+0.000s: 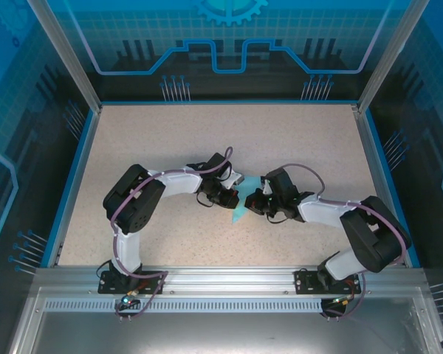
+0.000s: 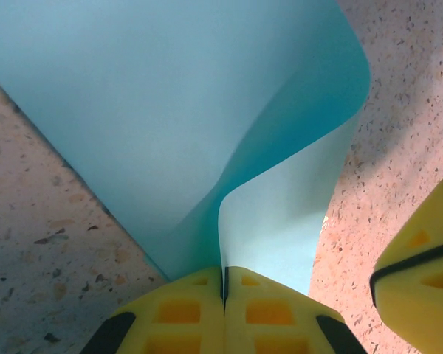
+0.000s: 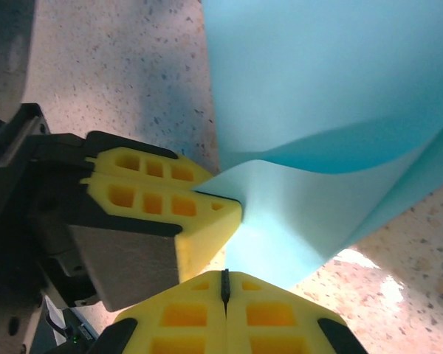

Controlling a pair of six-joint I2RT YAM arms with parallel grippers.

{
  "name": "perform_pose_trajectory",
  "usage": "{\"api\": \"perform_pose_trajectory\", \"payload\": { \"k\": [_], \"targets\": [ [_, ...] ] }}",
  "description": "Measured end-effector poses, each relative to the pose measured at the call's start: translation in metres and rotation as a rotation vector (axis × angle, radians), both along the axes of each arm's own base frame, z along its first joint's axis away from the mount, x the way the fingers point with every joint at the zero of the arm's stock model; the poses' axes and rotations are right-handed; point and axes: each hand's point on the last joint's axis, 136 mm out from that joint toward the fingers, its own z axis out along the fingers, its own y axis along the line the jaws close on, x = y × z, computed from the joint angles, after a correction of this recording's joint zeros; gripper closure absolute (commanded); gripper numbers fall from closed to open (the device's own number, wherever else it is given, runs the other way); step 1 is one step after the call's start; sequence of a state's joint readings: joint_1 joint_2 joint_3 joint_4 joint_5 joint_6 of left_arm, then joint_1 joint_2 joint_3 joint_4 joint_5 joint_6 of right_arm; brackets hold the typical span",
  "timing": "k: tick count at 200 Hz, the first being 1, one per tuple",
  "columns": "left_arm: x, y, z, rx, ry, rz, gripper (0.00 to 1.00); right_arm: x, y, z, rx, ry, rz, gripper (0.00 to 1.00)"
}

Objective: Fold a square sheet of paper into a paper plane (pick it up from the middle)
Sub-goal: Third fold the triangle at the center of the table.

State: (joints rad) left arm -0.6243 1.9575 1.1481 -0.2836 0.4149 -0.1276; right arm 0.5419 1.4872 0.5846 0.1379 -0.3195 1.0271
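Only the left tool (image 2: 224,293) clamps the square sheet of paper (image 2: 170,110); the right tool is shut but empty.

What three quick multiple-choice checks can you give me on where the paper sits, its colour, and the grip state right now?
1. Where is the sheet of paper?
A. At the middle of the table, between the left gripper and right gripper.
B. At the far left corner.
C. Past the right edge.

2. What colour is the sheet?
A. White.
B. Red.
C. Light blue.

3. How do the grippers stand?
A. Both open.
B. Both shut, only the left on the sheet.
C. One shut, one open.

Answers:
1 A: the top view shows it between the two wrists at mid-table.
2 C: both wrist views show cyan paper.
3 B: each wrist view shows closed yellow fingers, but only the left ones are pinching the paper.
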Motion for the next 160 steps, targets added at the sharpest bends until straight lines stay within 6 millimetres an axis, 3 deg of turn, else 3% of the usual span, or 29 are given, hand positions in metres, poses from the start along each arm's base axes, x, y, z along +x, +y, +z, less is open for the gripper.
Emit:
{"api": "perform_pose_trajectory", "payload": {
  "k": [77,160],
  "targets": [
    [0.000,-0.001,0.000,-0.003,0.004,-0.001,1.00,0.018,-0.002,-0.001,0.004,0.003,-0.019,0.98],
    [0.000,-0.001,-0.001,-0.003,0.005,-0.001,1.00,0.018,-0.001,0.001,0.048,-0.003,-0.012,0.98]
  ]
}}
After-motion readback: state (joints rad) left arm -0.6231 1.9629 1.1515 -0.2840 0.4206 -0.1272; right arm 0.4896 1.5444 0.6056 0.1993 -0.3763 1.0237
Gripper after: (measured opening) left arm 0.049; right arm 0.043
